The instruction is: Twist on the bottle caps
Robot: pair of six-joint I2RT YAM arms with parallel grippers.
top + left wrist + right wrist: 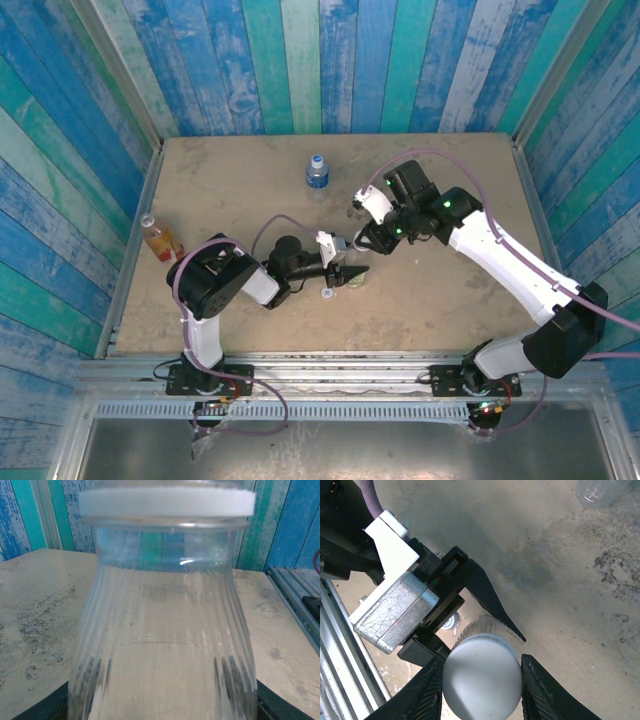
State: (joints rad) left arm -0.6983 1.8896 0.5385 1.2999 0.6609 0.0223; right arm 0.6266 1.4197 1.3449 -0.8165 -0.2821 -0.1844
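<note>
Blue-label bottle: label print too small to read from above.
Orange bottle: red label, possibly printed, nothing legible.
Clear bottle: no readable lettering.
White cap: no readable mark.

You have three bottles: blue-label bottle, orange bottle, clear bottle. Three caps: blue cap, white cap, loose cap.
</note>
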